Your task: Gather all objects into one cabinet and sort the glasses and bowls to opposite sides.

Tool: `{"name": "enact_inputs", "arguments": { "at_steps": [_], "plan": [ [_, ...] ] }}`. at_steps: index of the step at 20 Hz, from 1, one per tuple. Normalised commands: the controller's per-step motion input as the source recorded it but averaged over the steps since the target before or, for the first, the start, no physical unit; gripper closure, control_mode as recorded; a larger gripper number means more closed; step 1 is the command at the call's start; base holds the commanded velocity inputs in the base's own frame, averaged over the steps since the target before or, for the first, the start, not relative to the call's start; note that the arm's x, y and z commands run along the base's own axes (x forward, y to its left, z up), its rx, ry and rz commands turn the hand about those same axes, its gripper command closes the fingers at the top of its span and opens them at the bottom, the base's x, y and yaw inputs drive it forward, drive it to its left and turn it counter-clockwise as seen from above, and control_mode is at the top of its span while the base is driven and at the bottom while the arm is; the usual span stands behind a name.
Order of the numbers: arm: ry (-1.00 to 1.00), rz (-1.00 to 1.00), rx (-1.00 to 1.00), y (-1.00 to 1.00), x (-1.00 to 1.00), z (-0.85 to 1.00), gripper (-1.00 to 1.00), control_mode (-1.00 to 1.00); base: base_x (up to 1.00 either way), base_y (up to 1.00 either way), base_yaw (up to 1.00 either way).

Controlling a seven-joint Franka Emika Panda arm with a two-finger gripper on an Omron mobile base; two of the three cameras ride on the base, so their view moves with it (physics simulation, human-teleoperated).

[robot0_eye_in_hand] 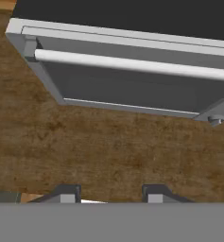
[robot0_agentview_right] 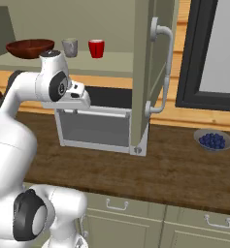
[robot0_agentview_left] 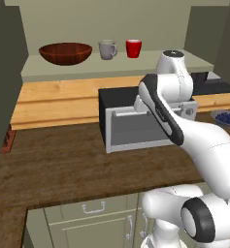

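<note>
Tool (robot0_eye_in_hand: 111,194) tips stood apart in the hand view, released, with nothing but bare brown worktop (robot0_eye_in_hand: 85,151) between them. Beyond them we saw the oven (robot0_eye_in_hand: 132,90), its grey door shut and a white bar (robot0_eye_in_hand: 132,66) running across the door's upper part. The tool was well short of that bar and touched nothing.

From the left base view we saw the cabinet (robot0_agentview_left: 111,14) open above the worktop (robot0_agentview_left: 63,164). On its shelf (robot0_agentview_left: 111,69) stood the bowl (robot0_agentview_left: 65,53) at the left, the mug (robot0_agentview_left: 106,49) near it with its handle turned right, and the red cup (robot0_agentview_left: 133,48) just beside the mug. All three were upright and apart from one another. The arm (robot0_agentview_left: 184,126) rose from the lower right and bent over the oven (robot0_agentview_left: 131,131), hiding its right end. A dish (robot0_agentview_left: 225,117) of blue berries sat on the worktop at the far right.

From the right base view we found the same row: bowl (robot0_agentview_right: 29,48), mug (robot0_agentview_right: 70,47), red cup (robot0_agentview_right: 96,48), left to right on the shelf. The cabinet door (robot0_agentview_right: 140,72) stood open toward us, its handle (robot0_agentview_right: 165,68) on the outer face, hiding the oven's right end. The arm's wrist hung over the oven (robot0_agentview_right: 94,128). The dish (robot0_agentview_right: 213,140) lay well apart to the right.
</note>
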Motion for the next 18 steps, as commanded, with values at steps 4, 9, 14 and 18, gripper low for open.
{"name": "enact_inputs", "arguments": {
  "at_steps": [4, 9, 14, 18],
  "plan": [
    [-0.11, 0.03, 0.0, 0.09, -0.23, 0.25, -1.0, -1.0, 0.0, 0.0, 0.0],
    [-0.4, 0.01, 0.0, -0.04, -0.95, 0.95, -1.0, -1.0, 0.0, 0.0, 0.0],
    [-0.36, 0.0, 0.0, -0.24, -1.0, 0.84, -1.0, -1.0, 0.0, 0.0, 0.0],
    [-0.3, 0.0, 0.0, -0.44, -1.0, 0.51, -1.0, -1.0, 0.0, 0.0, 0.0]
  ]
}}
